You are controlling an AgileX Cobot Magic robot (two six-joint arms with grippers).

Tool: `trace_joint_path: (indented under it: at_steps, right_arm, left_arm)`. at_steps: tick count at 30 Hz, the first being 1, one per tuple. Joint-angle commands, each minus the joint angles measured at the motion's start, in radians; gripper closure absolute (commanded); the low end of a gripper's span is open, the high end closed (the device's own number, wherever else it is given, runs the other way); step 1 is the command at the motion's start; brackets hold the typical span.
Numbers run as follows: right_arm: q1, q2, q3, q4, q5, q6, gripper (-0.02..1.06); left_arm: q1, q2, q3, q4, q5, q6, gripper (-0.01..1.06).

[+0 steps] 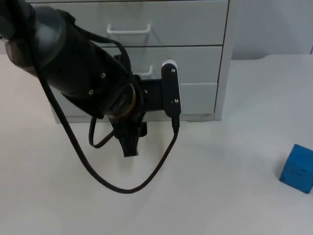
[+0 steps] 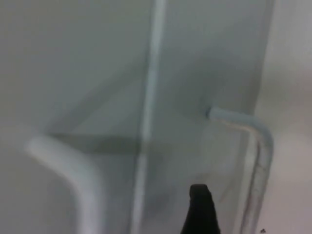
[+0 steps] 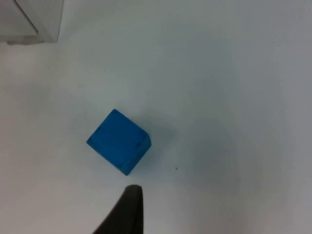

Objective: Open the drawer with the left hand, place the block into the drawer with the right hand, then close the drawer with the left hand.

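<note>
Two waiting poses noted: left end effector [image 1: 129,143] low before grey drawer cabinet [image 1: 195,63] near its white wire handle [image 1: 128,29], presumably to hook it, right end effector [image 3: 127,214] above small blue cube [image 1: 298,169] on white bench [image 1: 220,196], opening of both grips impossible to tell, both empty.

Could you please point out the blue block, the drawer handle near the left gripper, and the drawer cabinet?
Blue block [image 3: 118,141], right wrist view, top face.
Drawer handle [image 2: 261,146], left wrist view, bent corner.
Drawer cabinet [image 1: 195,29], top view, top drawer front.
</note>
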Motion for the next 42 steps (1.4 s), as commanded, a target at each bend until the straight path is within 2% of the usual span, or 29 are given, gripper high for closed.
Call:
trace_joint_path:
  at_steps: [1, 8, 12, 16, 19, 20, 21, 23, 24, 31, 35, 38, 42]
  right_arm:
    - [-0.004, 0.002, -0.008, -0.002, -0.01, 0.0, 0.0]
    - [-0.004, 0.002, -0.008, -0.002, -0.01, 0.0, 0.0]
    - [-0.004, 0.002, -0.008, -0.002, -0.01, 0.0, 0.0]
    - [-0.004, 0.002, -0.008, -0.002, -0.01, 0.0, 0.0]
    - [-0.004, 0.002, -0.008, -0.002, -0.01, 0.0, 0.0]
    - [-0.004, 0.002, -0.008, -0.002, -0.01, 0.0, 0.0]
    - [-0.004, 0.002, -0.008, -0.002, -0.01, 0.0, 0.0]
    - [-0.004, 0.002, -0.008, -0.002, -0.01, 0.0, 0.0]
    - [-0.004, 0.002, -0.008, -0.002, -0.013, 0.0, 0.0]
    - [-0.004, 0.002, -0.008, -0.002, -0.016, 0.0, 0.0]
    - [-0.004, 0.002, -0.008, -0.002, -0.016, 0.0, 0.0]
    - [-0.004, 0.002, -0.008, -0.002, -0.016, 0.0, 0.0]
    - [-0.004, 0.002, -0.008, -0.002, -0.016, 0.0, 0.0]
  left_arm:
    - [0.001, 0.025, -0.004, 0.002, 0.01, -0.011, 0.47]
    - [0.001, 0.067, -0.031, 0.002, 0.049, -0.028, 0.47]
    - [0.001, 0.071, -0.048, 0.002, 0.039, -0.029, 0.47]
    - [0.002, 0.092, -0.063, 0.002, 0.044, -0.026, 0.55]
    - [0.006, 0.115, -0.066, 0.002, 0.041, -0.026, 0.73]
    - [0.006, 0.12, -0.066, 0.002, 0.043, -0.026, 0.84]
    - [0.006, 0.12, -0.066, 0.002, 0.043, -0.026, 0.84]
    - [0.006, 0.12, -0.066, 0.002, 0.041, -0.026, 1.03]
    - [0.0, 0.12, -0.066, 0.002, 0.041, -0.026, 1.05]
    - [-0.043, 0.083, -0.03, -0.06, 0.044, 0.0, 1.05]
    - [-0.097, 0.029, 0.048, -0.091, 0.044, 0.0, 1.05]
    - [-0.159, -0.039, 0.147, -0.194, 0.047, 0.0, 1.05]
    - [-0.225, -0.101, 0.215, -0.245, 0.054, 0.0, 1.05]
